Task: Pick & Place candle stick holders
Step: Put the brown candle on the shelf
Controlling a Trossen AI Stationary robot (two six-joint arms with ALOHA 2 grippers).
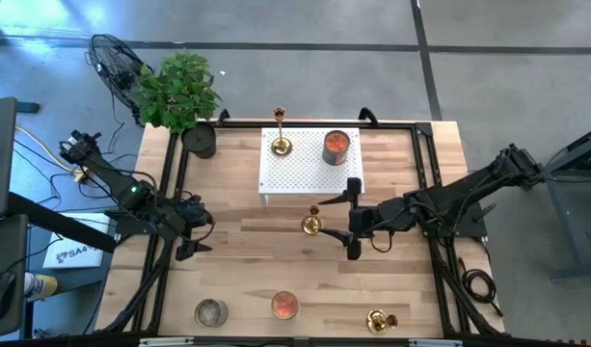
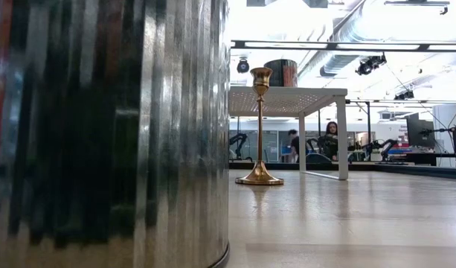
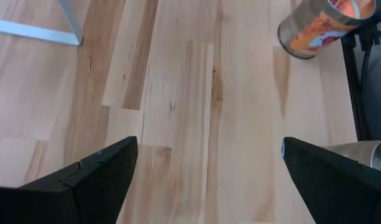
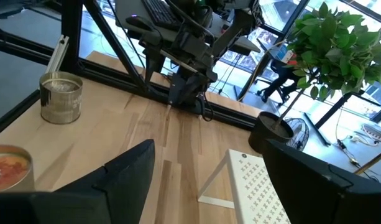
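Note:
One tall brass candle stick holder [image 1: 311, 225] [image 2: 259, 126] stands by its round base on the table, just in front of the white perforated stand [image 1: 309, 172]. A second [image 1: 281, 145] stands on that stand. A third [image 1: 380, 319] sits near the front edge. My right gripper [image 1: 352, 217] [image 4: 209, 149] hangs open, high above the table, just right of the tall holder, which its wrist view does not show. My left gripper [image 1: 194, 238] [image 3: 209, 155] is open over bare wood at the left.
A candle jar [image 1: 335, 146] shares the white stand. A metal tin [image 1: 211, 312] [image 4: 61, 98] and an orange candle jar [image 1: 284, 306] [image 3: 314, 28] stand near the front edge. A potted plant [image 1: 179, 92] is at the back left. A black frame [image 1: 425, 173] borders the table.

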